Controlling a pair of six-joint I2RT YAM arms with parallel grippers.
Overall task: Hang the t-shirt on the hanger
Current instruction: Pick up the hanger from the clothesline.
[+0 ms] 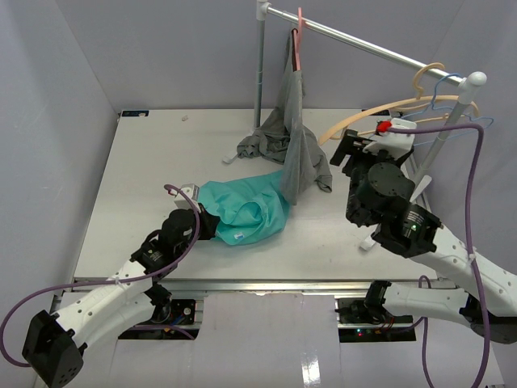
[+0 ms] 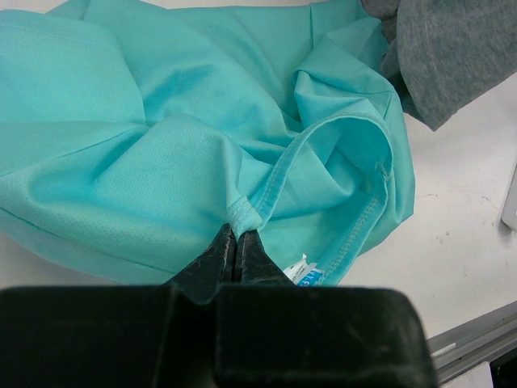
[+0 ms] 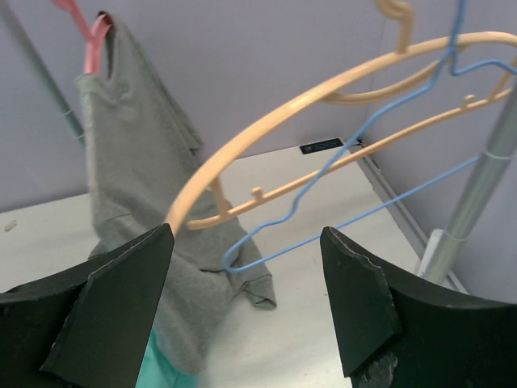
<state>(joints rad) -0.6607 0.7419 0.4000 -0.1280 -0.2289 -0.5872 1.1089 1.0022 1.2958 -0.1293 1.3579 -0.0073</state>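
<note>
My left gripper [image 2: 234,242] is pinched tight on a fold of the t-shirt [image 2: 161,153] at its collar. The teal cloth lies crumpled on the table [image 1: 323,234], touching the grey garment [image 1: 299,153]. My right gripper [image 3: 246,242] stands wide with nothing in it, facing the hanger [image 3: 323,171], which hangs from the rail [image 1: 347,36] beside the tan wooden hanger [image 3: 266,121].

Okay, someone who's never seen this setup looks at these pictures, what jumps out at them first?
The teal t-shirt lies crumpled mid-table, with the left pincer shut on its seam. Behind it, a grey garment hangs from a pink hanger on the rail, its end pooling on the table. At the right, the open right pincer faces the blue wire hanger and a tan wooden hanger.
</note>
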